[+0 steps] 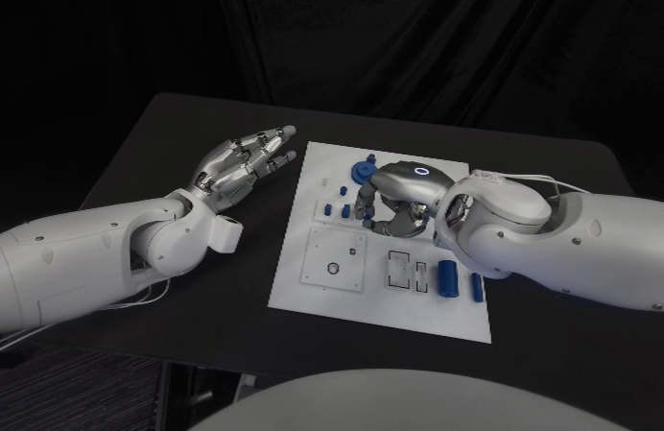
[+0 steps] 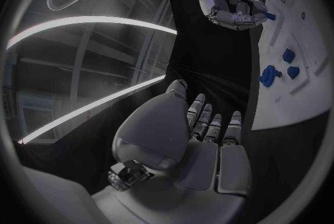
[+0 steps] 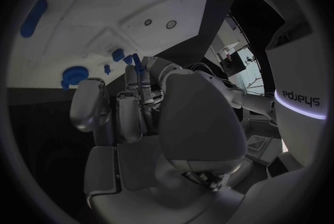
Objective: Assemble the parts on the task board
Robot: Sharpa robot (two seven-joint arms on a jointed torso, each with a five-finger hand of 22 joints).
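The white task board (image 1: pixel 332 287) lies in the middle of the black table. My right hand (image 1: pixel 394 205) hovers over the board's far half, fingers curled, pinching a small blue part (image 3: pixel 138 62) between its fingertips; the same part (image 2: pixel 268 15) sticks out of the right hand (image 2: pixel 233 9) in the left wrist view. A round blue part (image 1: pixel 363 171) sits just beyond that hand. Three small blue pegs (image 1: pixel 337 209) stand to its left. My left hand (image 1: pixel 247 167) is held flat above the table, left of the board, fingers straight and apart, holding nothing.
Two blue cylinders (image 1: pixel 448 277) lie on the board's near right part, beside rectangular recesses (image 1: pixel 409 270). A square plate with a round hole (image 1: pixel 335 261) occupies the near left of the board. Bare black table (image 1: pixel 180 133) surrounds the board.
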